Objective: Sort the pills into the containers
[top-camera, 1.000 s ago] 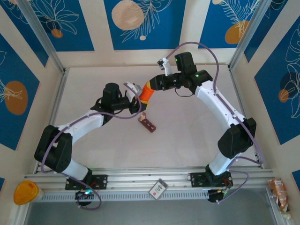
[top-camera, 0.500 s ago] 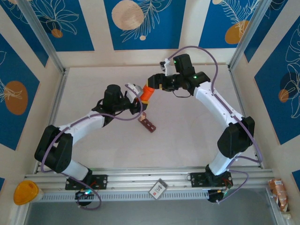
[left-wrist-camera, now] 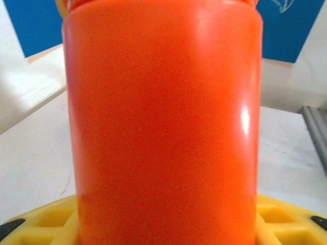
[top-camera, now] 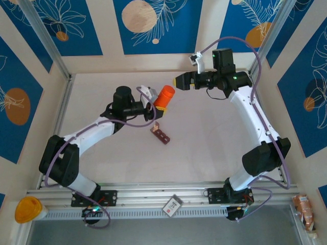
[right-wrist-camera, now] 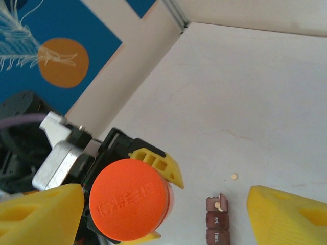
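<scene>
White worktop (top-camera: 214, 138), blue-patterned walls | left tool (top-camera: 155, 105) clenched around orange bottle (top-camera: 165, 96) | right tool (top-camera: 178, 80) released, apart from bottle | containers (top-camera: 160, 135): 4-cell strip on worktop just nearside of left tool, long axis diagonal; left arm nearer.

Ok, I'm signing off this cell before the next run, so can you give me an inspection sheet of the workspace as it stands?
Surface: pale table, no spills seen.
Job's things: containers mid-table, end lid open with what looks like a pill inside; one loose pill on the table beside them.
Clutter: yellow object, card and packet by the near rail.
Grippers: left gripper shut on the capped orange bottle; right gripper open, apart from the bottle.
Cables: purple cables loop along both arms, no snag seen.
Surroundings: blue patterned panels, aluminium frame.
</scene>
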You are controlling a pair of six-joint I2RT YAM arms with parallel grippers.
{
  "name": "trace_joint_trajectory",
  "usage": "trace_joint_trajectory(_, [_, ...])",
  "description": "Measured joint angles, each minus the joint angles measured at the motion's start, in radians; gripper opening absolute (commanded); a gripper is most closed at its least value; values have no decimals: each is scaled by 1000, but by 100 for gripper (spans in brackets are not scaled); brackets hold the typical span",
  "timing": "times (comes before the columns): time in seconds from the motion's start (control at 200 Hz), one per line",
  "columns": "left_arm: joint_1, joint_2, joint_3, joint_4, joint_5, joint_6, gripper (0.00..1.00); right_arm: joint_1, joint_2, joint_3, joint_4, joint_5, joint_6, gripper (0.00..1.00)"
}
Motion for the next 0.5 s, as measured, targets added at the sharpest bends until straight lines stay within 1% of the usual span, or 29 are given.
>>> trace_joint_trajectory(0.09, [0, 8, 19, -7, 45, -18, 0, 12, 5, 29, -45, -19, -92, 83])
trace_joint_trajectory(0.21, [0, 9, 21, -27, 80, -22, 0, 32, 27, 86, -95, -24, -173, 83])
trace_joint_trajectory(0.5, [0, 10, 21, -60, 101, -21, 0, 85, 74, 117, -164, -13, -250, 81])
